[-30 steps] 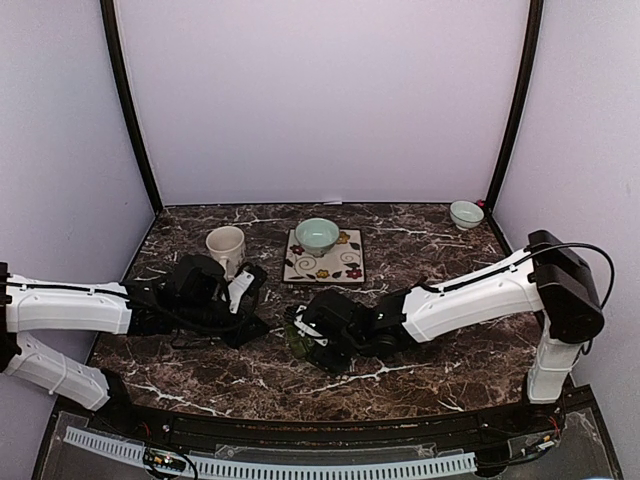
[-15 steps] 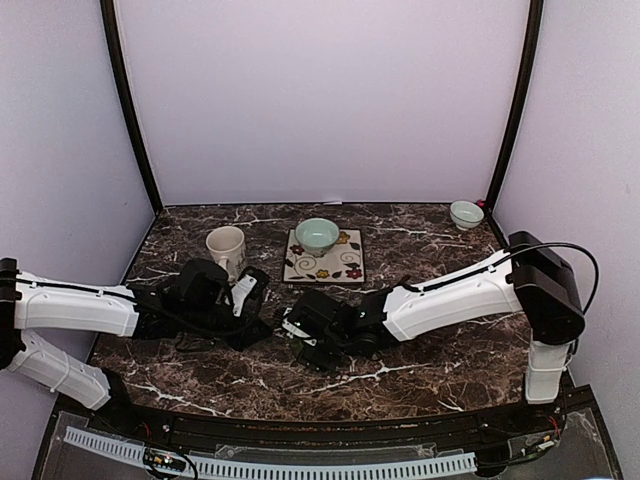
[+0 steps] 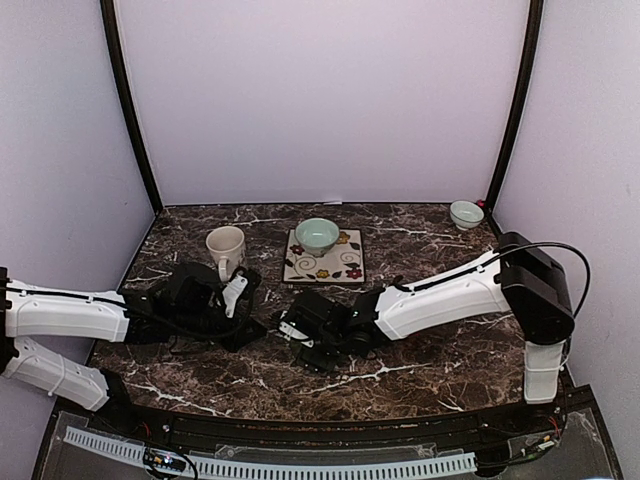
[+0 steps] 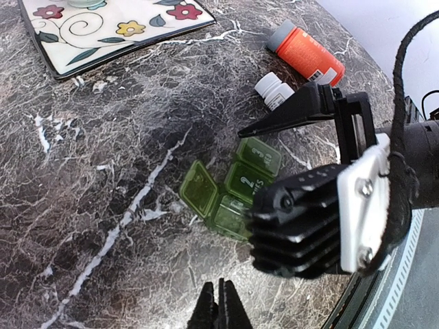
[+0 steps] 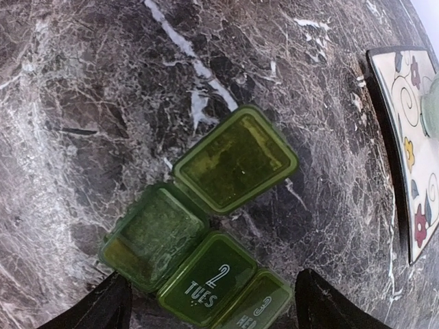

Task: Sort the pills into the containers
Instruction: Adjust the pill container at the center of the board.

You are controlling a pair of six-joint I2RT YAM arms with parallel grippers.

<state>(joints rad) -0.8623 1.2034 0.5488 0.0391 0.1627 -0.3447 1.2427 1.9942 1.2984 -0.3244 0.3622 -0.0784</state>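
Hovering over the pill box (image 5: 199,240), low centre in the right wrist view with one lid (image 5: 234,159) flipped open, your right gripper (image 5: 212,305) has its jaws spread wide and empty; the left gripper (image 4: 218,305) is pinched shut on nothing. Descend carelessly and a jaw could skid the light box or knock that lid closed.

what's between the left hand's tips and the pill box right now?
Only bare marble table, as the left wrist view shows. The shut left hand sits short of the green pill box, apart from it.
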